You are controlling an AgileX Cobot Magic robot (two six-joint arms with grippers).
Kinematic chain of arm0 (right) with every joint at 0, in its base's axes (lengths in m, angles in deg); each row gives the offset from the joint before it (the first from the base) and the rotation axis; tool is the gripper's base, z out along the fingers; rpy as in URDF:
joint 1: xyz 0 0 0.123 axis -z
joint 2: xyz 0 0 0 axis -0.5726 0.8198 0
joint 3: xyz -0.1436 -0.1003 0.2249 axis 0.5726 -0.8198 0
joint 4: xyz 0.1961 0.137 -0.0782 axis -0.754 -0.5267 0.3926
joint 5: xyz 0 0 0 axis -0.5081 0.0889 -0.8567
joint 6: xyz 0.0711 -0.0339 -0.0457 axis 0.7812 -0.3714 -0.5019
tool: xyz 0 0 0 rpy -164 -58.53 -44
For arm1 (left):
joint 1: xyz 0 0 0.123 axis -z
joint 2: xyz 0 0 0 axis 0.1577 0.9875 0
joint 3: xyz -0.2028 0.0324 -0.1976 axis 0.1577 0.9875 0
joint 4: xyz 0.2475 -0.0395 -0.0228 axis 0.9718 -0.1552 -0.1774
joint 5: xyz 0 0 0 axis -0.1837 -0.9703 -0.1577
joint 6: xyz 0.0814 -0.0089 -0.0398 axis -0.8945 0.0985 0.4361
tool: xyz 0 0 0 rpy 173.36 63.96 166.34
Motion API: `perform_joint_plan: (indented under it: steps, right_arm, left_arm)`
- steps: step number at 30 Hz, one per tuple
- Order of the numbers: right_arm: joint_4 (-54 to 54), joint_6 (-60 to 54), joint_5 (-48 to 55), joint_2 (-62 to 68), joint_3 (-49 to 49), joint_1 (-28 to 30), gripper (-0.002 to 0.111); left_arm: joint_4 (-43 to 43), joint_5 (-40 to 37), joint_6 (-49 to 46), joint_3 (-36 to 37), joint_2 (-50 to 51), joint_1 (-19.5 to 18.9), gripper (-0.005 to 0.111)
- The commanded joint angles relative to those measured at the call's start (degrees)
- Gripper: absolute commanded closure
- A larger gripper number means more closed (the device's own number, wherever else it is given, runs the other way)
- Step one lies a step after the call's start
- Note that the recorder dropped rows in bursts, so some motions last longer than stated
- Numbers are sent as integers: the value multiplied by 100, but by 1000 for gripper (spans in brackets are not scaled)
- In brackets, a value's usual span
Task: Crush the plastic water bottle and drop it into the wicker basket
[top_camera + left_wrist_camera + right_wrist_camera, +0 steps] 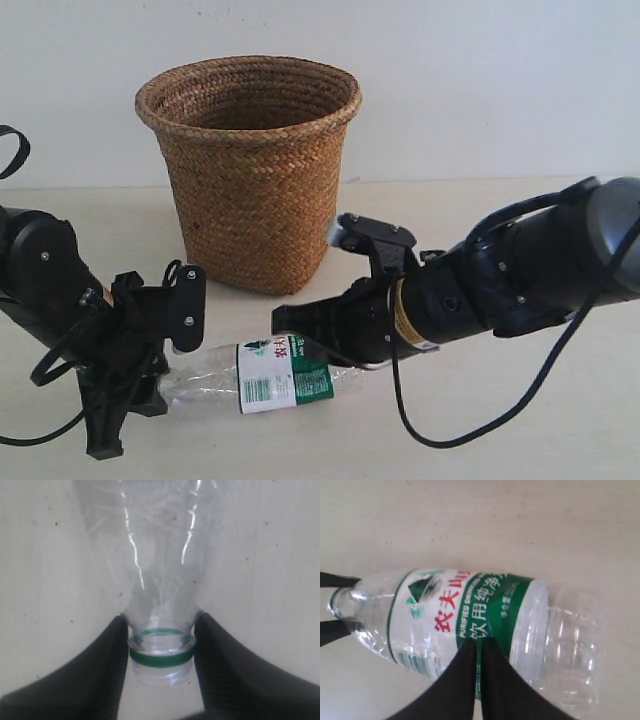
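Slippage at the neck is the first risk: the left black two-fingered gripper (161, 621) pinches the small clear ribbed plastic water bottle (262, 378) just under its green neck ring, on a narrow, smooth, round section. A hard push along the bottle could pop it out of that hold or twist it round. No cap shows on the neck, so air can escape and the body should fold, though the thin walls may buckle sideways instead of flattening. The bottle lies on its side on the surface, stretching from the left fingertips to under the right black gripper (479, 644). That gripper's fingers are pressed together with only a hairline slit, their tips against the white-and-green label, and nothing is seen between them. Closed tips make a small contact, and on a curved, slick label they could skid off and roll the bottle away. The tall brown woven wicker basket (255, 180) stands upright beyond both grippers, apart from the bottle; it looks light, so an arm brushing its flared rim during the lift could tip it. The surface is a plain pale cream tabletop (520, 430), matte and faintly speckled, against a bare white wall (500, 80).
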Motion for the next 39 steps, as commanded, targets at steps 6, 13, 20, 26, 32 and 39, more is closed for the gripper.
perform_joint_plan:
  steps: [6,13,20,26,32,39]
  right_arm:
    - [83,54,-88,-363,284,-57,108]
    - [56,54,48,34,424,-334,108]
    - [12,54,364,430,480,-394,108]
    - [-90,54,389,726,480,-394,108]
    - [-90,54,414,944,480,-394,108]
    - [-106,193,-19,1608,697,-394,108]
  left_arm:
    - [-52,-54,-21,-15,29,27,103]
    - [-52,-54,-21,-15,29,27,103]
    - [-52,-54,-21,-15,29,27,103]
    - [-52,-54,-21,-15,29,27,103]
    - [-52,-54,-21,-15,29,27,103]
    - [-115,-56,-21,-15,29,27,103]
